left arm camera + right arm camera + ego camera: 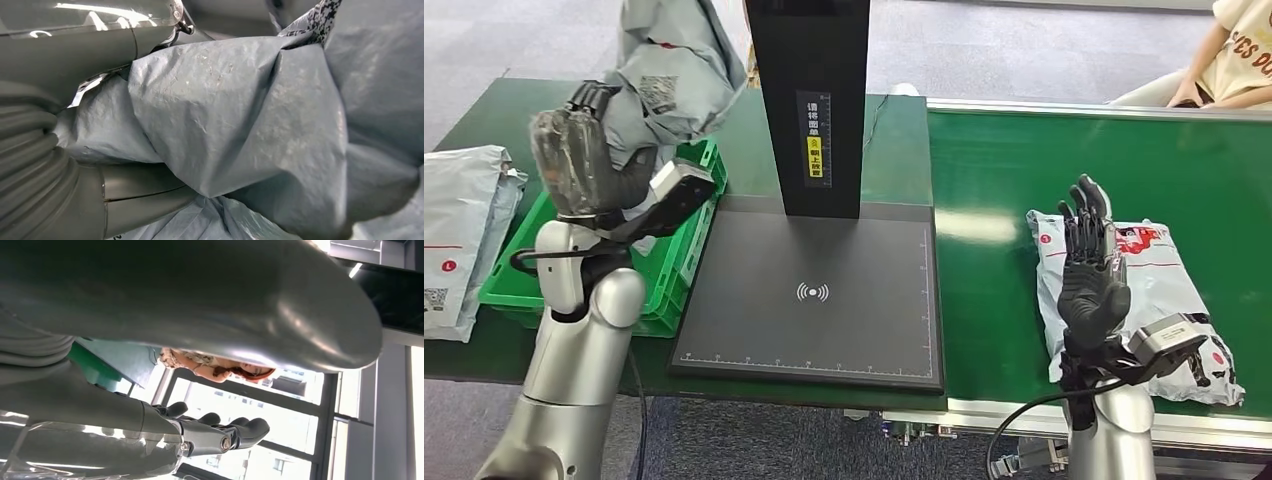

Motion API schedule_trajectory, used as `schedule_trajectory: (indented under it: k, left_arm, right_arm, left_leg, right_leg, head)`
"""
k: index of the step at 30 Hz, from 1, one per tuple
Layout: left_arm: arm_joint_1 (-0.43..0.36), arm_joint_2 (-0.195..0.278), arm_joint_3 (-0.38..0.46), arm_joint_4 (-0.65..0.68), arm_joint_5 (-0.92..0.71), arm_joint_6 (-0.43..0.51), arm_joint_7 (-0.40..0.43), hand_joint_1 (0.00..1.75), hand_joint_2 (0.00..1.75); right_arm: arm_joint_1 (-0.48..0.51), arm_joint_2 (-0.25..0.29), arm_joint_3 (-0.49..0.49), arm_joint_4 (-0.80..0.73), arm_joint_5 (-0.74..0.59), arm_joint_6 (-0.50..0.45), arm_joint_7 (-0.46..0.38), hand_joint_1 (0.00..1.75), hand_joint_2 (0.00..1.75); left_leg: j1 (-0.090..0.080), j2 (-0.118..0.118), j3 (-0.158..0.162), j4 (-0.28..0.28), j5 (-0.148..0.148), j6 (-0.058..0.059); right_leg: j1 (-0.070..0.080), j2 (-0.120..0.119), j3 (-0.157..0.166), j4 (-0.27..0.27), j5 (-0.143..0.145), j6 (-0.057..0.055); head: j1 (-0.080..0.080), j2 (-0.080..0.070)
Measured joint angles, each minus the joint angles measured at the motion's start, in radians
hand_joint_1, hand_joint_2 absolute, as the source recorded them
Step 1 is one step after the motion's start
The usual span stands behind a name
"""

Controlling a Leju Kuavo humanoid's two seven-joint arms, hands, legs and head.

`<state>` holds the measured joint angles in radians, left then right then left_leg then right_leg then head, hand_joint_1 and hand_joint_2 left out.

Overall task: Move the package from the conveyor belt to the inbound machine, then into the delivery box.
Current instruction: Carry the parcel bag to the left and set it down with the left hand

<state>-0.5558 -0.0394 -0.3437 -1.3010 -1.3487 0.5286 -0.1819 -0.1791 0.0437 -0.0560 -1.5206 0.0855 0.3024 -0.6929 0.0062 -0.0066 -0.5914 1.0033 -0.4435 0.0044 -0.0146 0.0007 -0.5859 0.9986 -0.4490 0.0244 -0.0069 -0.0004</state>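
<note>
The left hand (584,150) is gripping a crumpled grey plastic package (669,75), fingers wrapped around it, holding it up above the green box (686,262) beside the scanner (814,290). The right hand (1092,270) is hovering with fingers spread over another package (1169,270) right of the scanner

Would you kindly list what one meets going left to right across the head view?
Grey package on the table → green crate → black scanner platform → right robot hand → package on the conveyor belt.

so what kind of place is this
Likely a parcel-sorting test station: a green conveyor belt carrying a grey package, a black scanning machine, and a green delivery box.
</note>
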Motion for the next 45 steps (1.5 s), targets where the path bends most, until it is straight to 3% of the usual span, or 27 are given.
schedule_trajectory:
  k: [5,12,16,22,23,26,27,35,45]
  left_arm:
    - [-0.08,0.043,0.116,0.087,-0.043,-0.095,0.113,1.75,1.75]
    - [-0.308,0.11,0.208,0.521,-0.181,-0.28,0.359,1.75,1.75]
    - [-0.401,0.152,0.239,0.706,-0.202,-0.401,0.421,1.75,1.75]
    - [-0.454,0.175,0.263,0.853,-0.215,-0.562,0.457,1.75,1.75]
    - [-0.457,0.175,0.264,0.866,-0.216,-0.572,0.459,1.38,1.75]
    - [-0.463,0.175,0.265,0.894,-0.216,-0.587,0.467,0.07,1.75]
    - [-0.465,0.175,0.266,0.901,-0.215,-0.587,0.468,0.0,1.75]
    - [-0.466,0.169,0.286,0.92,-0.184,-0.477,0.432,0.0,1.75]
    - [-0.466,0.16,0.299,0.923,-0.179,-0.464,0.427,0.0,1.75]
  right_arm:
    - [-0.007,-0.006,0.0,0.0,0.001,0.003,0.005,0.0,0.0]
    - [-0.056,-0.006,0.012,0.021,0.013,0.012,0.018,0.0,0.0]
    - [-0.082,-0.006,0.027,0.047,0.015,0.012,0.02,0.0,0.0]
    - [-0.122,-0.006,0.051,0.088,0.015,0.005,0.02,0.0,0.0]
    - [-0.128,-0.006,0.055,0.094,0.015,0.004,0.021,0.0,0.0]
    - [-0.141,-0.006,0.062,0.107,0.015,0.002,0.022,0.0,0.0]
    - [-0.143,-0.006,0.063,0.111,0.015,0.002,0.022,0.0,0.0]
    - [-0.146,-0.006,0.064,0.117,0.016,0.004,0.022,0.0,0.0]
    - [-0.145,-0.006,0.064,0.117,0.016,0.004,0.022,0.0,0.0]
  left_leg:
    - [0.0,0.0,0.0,0.0,0.001,0.0]
    - [0.0,0.001,0.0,0.0,0.003,-0.001]
    - [0.0,0.001,-0.001,0.0,0.003,-0.001]
    - [0.0,0.001,-0.003,0.0,0.003,-0.001]
    - [0.0,0.001,-0.003,0.0,0.003,-0.001]
    - [0.0,0.001,-0.003,0.0,0.003,-0.001]
    - [0.0,0.001,-0.003,0.0,0.003,-0.001]
    - [0.0,0.001,-0.003,0.0,0.003,-0.001]
    - [0.0,0.001,-0.003,0.0,0.003,-0.001]
  right_leg:
    - [0.0,0.0,0.0,0.0,0.0,0.0]
    - [0.0,0.001,0.0,0.001,0.003,-0.001]
    - [0.0,0.002,-0.002,0.001,0.002,-0.001]
    - [0.0,0.001,-0.003,0.001,0.002,-0.001]
    - [0.0,0.001,-0.003,0.001,0.002,-0.001]
    - [0.0,0.001,-0.003,0.001,0.002,-0.001]
    - [0.0,0.001,-0.003,0.001,0.002,-0.001]
    - [0.0,0.001,-0.004,0.001,0.002,-0.001]
    - [0.0,0.001,-0.003,0.001,0.002,-0.001]
  head:
    - [0.0,0.0]
    - [0.0,0.0]
    - [0.0,0.0]
    - [0.0,0.0]
    - [0.0,0.0]
    - [0.0,0.0]
    - [0.0,0.0]
    - [0.0,0.0]
    - [0.0,0.0]
